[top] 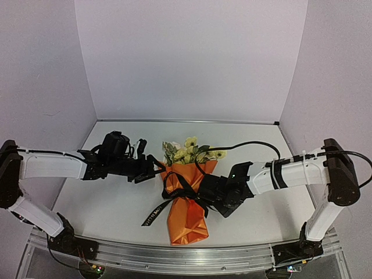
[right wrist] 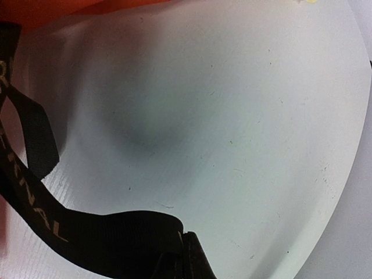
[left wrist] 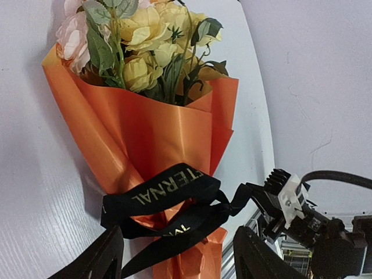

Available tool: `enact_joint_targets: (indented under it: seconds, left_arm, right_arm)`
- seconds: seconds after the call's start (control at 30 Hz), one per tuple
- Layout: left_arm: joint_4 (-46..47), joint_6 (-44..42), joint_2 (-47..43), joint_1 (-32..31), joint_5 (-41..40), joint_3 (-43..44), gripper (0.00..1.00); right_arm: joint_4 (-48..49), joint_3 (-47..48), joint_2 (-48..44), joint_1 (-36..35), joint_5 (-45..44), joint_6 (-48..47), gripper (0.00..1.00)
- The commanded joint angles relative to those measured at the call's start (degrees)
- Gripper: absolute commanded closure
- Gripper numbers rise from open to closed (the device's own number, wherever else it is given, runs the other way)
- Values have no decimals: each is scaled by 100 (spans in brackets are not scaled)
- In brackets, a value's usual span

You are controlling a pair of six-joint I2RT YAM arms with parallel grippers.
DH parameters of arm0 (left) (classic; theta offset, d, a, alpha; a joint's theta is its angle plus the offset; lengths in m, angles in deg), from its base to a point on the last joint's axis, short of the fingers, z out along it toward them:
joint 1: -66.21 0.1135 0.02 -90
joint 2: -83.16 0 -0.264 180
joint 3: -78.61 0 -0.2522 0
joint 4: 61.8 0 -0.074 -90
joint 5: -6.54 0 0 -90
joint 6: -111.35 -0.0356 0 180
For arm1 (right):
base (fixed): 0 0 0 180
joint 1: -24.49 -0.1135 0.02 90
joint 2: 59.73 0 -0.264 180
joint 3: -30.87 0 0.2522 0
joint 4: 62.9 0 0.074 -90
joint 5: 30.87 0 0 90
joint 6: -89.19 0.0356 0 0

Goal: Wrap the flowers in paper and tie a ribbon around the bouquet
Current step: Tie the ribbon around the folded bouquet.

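The bouquet (top: 187,218) lay on the table (top: 116,203), ribbon (left wrist: 168,186) round its waist. My left gripper (left wrist: 179,235) stood spread; right gripper (left wrist: 250,195) pinched a ribbon end. The paper (left wrist: 157,133) looked crushable; I'd take limp ribbon tails.

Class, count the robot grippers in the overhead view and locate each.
2. The left gripper stands open left of the bouquet; the right gripper, on its right, is shut on the ribbon.

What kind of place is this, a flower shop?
Probably a robot test booth, not a shop: plain white walls close around a white table, the left arm and right arm are bolted to a metal rail, and there is just one bouquet.
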Motion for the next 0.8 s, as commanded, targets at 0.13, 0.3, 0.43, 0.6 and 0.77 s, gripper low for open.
enact_joint_targets:
  seconds: [0.13,0.3,0.43,0.6,0.77]
  left_arm:
    - [-875,947,-587,-693,-765,-91,35]
    - [-1194,444,-136,-1251,-1269,200,43]
    - [-1231,-95,388,-1443,-1382,593,49]
    - [-1577,-560,938,-1581,-1752,1313,50]
    - [-1832,-989,1366,-1626,-1698,1712,53]
  right_arm:
    - [227,78,-224,-32,103,139,100]
    - [317,5,-246,-32,159,215,100]
    - [403,-91,-284,-32,125,252,100]
    - [430,-83,-312,-32,103,272,100]
    - [463,-63,-342,-25,56,240,100]
